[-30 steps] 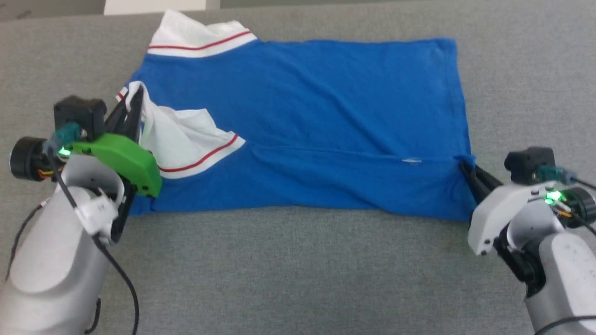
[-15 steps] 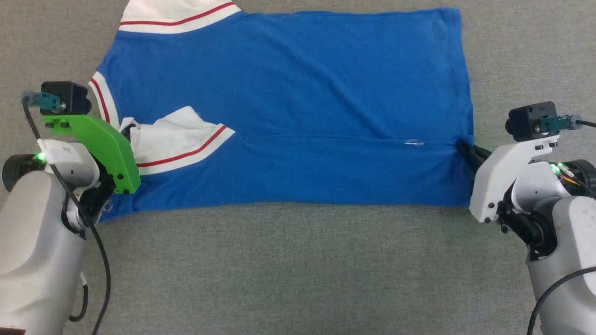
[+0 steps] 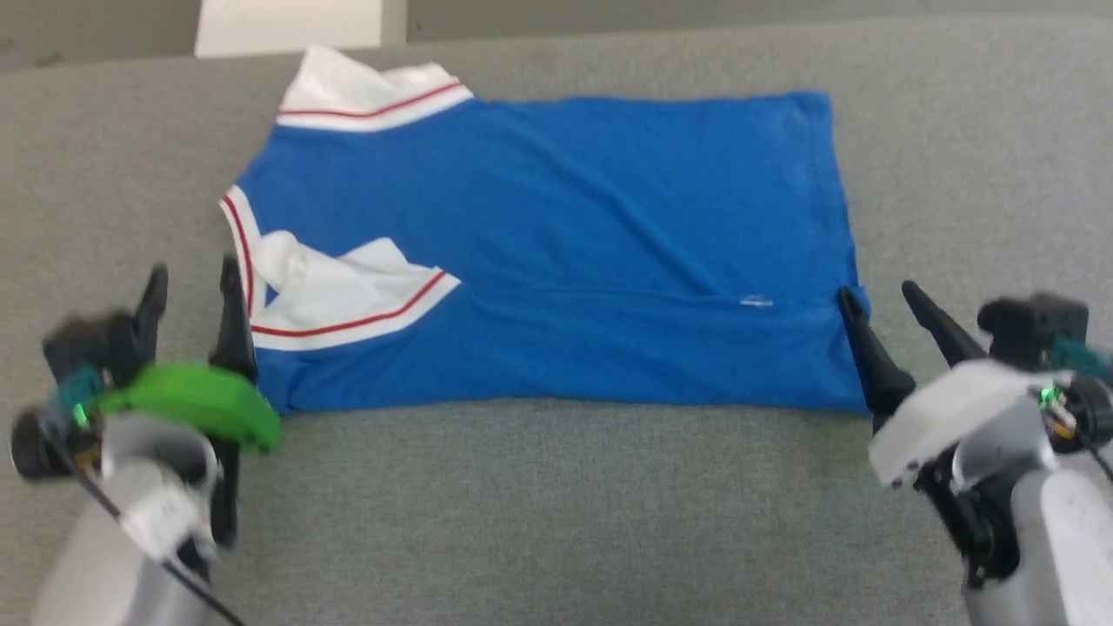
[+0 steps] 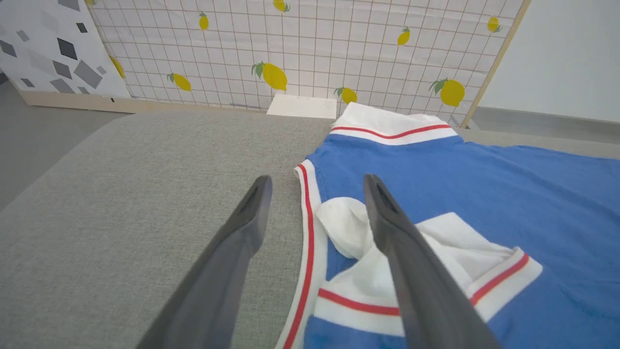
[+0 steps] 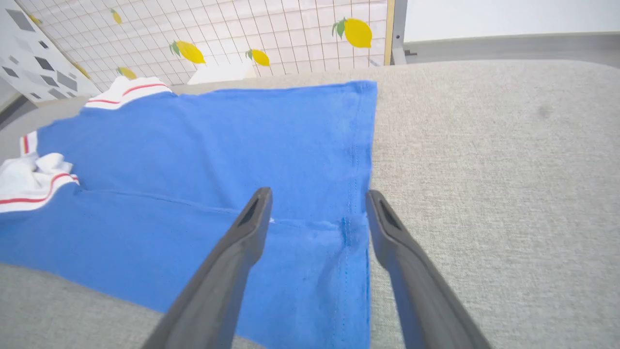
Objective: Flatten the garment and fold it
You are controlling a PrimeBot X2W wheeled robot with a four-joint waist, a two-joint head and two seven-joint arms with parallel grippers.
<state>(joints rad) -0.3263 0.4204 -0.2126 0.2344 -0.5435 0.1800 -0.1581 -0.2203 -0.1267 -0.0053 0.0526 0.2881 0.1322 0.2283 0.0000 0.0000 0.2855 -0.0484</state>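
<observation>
Crosswise on the grey surface [image 3: 556, 504] the garment [image 3: 565, 235] is laid, its long axis spanning both arms, the collar end straddled by the left gripper [image 3: 194, 271] and the hem by the right gripper [image 3: 876, 293], both spread wide with nothing gripped, each equally near

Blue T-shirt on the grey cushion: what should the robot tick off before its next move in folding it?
1. The bright blue jersey T-shirt with red-striped white sleeves lies spread on the grey fabric surface: ok.
2. The left jaws open, clamping nothing: ok.
3. The right jaws open, clamping nothing: ok.
4. The white sleeve nearer the robot flat: not ok, bunched.
5. The far white sleeve folded in: not ok, sticks out.
6. Underside free of creases: cannot tell.
</observation>
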